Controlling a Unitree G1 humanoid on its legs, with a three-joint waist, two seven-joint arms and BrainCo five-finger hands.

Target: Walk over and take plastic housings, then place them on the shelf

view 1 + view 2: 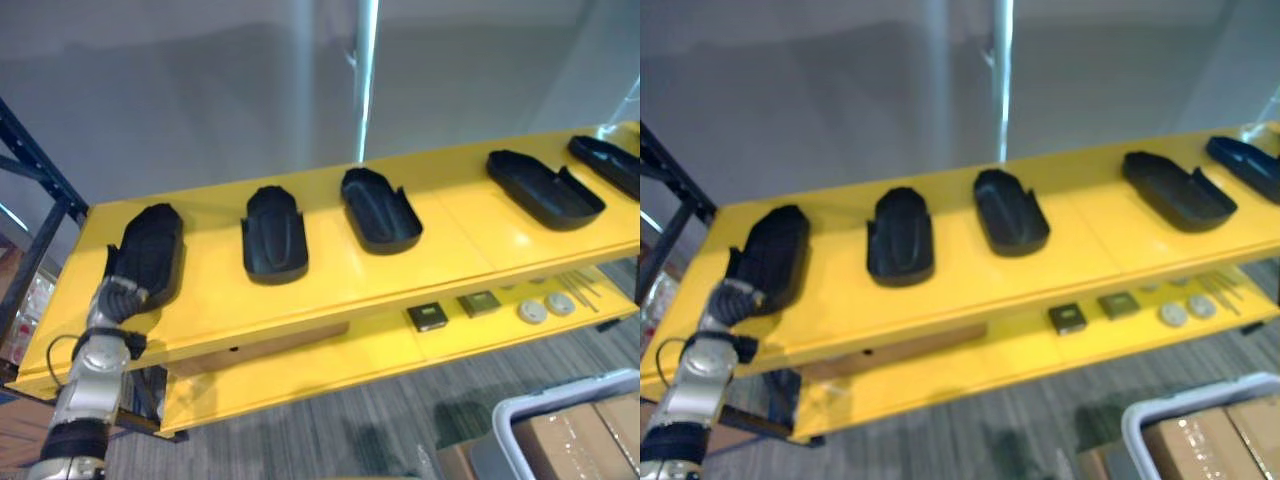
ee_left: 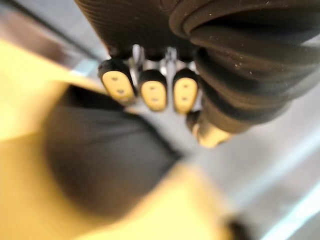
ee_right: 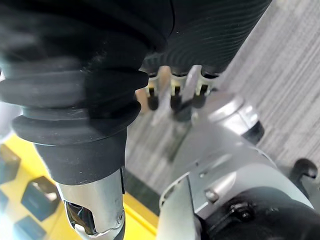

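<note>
Clearly the left robot hand is at the near end of the leftmost plastic housing, which lies flat on the top board of the yellow shelf. Its fingertips sit side by side, curled closed beside the dark shell rather than wrapped round it. The wrist view is blurred, so I cannot say whether they touch it.

I judge this to be the setting-down step, and the release is the part that matters. Lifting the fingers straight up and off would leave the housing where it lies. A sideways drag could skew it or nudge it toward the shelf's front edge, which is close by.

The next housing and three more beyond it lie in a row along the same board, each apart from its neighbour, so matching that spacing and heading seems the sensible aim. The right robot hand hangs low over grey carpet, fingers loosely straight and holding nothing.
</note>
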